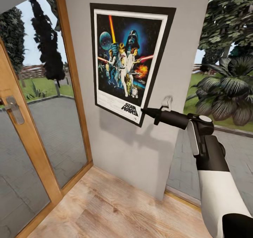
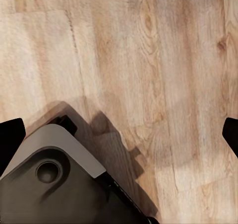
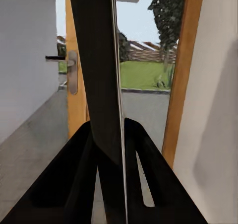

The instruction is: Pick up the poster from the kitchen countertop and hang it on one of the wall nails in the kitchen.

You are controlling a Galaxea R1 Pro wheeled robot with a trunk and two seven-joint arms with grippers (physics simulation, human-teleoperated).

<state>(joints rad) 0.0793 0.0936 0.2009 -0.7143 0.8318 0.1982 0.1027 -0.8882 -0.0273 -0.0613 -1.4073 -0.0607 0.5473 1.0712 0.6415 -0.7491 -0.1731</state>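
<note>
My right pincer (image 1: 144, 111) is clamped on the lower right corner of the poster (image 1: 128, 58), which I hold a little way off the pale grey wall (image 1: 123, 150) between a glass door (image 1: 38, 132) at nine o'clock and a window at three. The poster tilts slightly — its bottom edge drops toward the corner I grip. In my right wrist camera the frame's dark edge (image 3: 101, 75) runs up between my two black fingers (image 3: 74, 174), pinched tight. I cannot see any nail; I judge it sits hidden behind the poster's top. To hang it well, I should bring the frame up to the wall, level it, then lower gently until it catches — releasing only once it holds. My left pincer (image 2: 119, 129) is spread open, pointing down at the wooden floor (image 2: 163, 60).
</note>
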